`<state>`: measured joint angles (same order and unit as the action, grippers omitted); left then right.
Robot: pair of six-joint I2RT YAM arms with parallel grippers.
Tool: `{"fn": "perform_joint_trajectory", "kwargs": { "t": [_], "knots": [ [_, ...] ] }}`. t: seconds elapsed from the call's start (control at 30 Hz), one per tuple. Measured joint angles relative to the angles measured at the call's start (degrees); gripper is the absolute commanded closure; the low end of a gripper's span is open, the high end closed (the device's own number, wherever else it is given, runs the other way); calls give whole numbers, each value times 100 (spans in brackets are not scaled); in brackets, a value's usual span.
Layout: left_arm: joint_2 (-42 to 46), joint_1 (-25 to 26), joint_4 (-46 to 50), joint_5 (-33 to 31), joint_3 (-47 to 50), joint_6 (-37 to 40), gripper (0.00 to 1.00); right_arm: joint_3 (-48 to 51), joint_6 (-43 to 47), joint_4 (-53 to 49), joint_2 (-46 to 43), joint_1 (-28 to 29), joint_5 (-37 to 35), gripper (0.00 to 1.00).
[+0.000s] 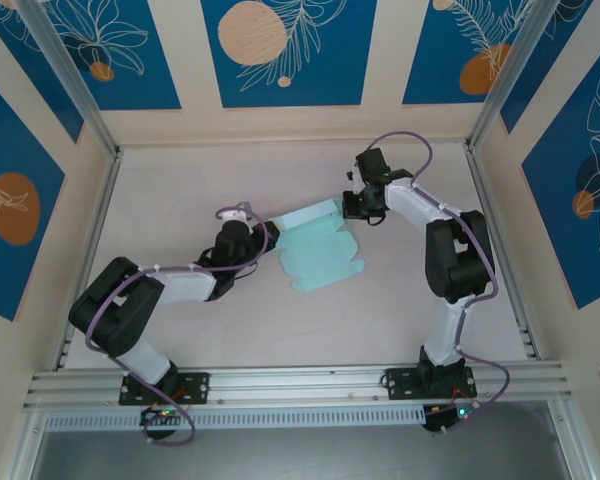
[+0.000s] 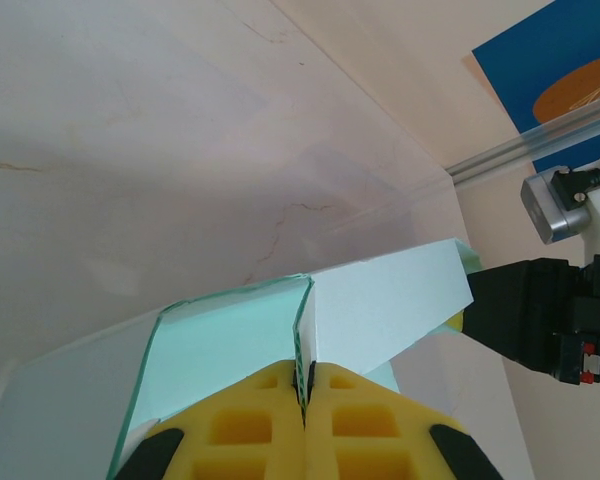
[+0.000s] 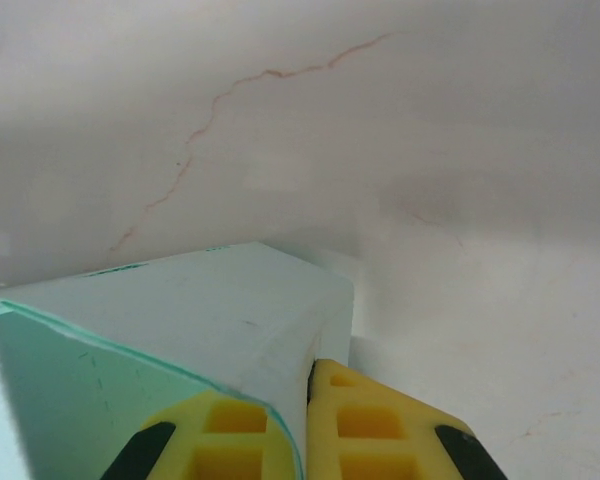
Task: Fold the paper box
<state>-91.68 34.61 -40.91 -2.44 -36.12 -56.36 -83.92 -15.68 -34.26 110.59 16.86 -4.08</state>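
Paper box (image 1: 322,255) sits part-folded in the middle of the table (image 1: 170,180), my left gripper (image 2: 305,388) and right gripper (image 3: 308,372) both clamped on its raised far panel — mid-fold, I judge — so next I'd swing that panel over its crease with both arms together.

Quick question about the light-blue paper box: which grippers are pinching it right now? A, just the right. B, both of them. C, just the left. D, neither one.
B: the left gripper is shut on an upright flap of the paper box, and the right gripper is shut on another edge of the card, which runs down between its yellow pads.
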Motion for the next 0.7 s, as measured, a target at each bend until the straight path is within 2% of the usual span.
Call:
{"fn": "perform_joint_trajectory", "kwargs": {
  "t": [0.3, 0.53, 0.7],
  "knots": [
    [-4, 0, -17, -61, -28, 103, 100, -861, -164, -629, 459, -101, 323, 96],
    [-81, 7, -68, -61, -136, 127, 100, -1025, -337, -780, 619, -339, 1049, 96],
    [-120, 15, -138, -63, -181, 131, 100, -1309, -376, -997, 743, -350, 1078, 96]
  ]
}}
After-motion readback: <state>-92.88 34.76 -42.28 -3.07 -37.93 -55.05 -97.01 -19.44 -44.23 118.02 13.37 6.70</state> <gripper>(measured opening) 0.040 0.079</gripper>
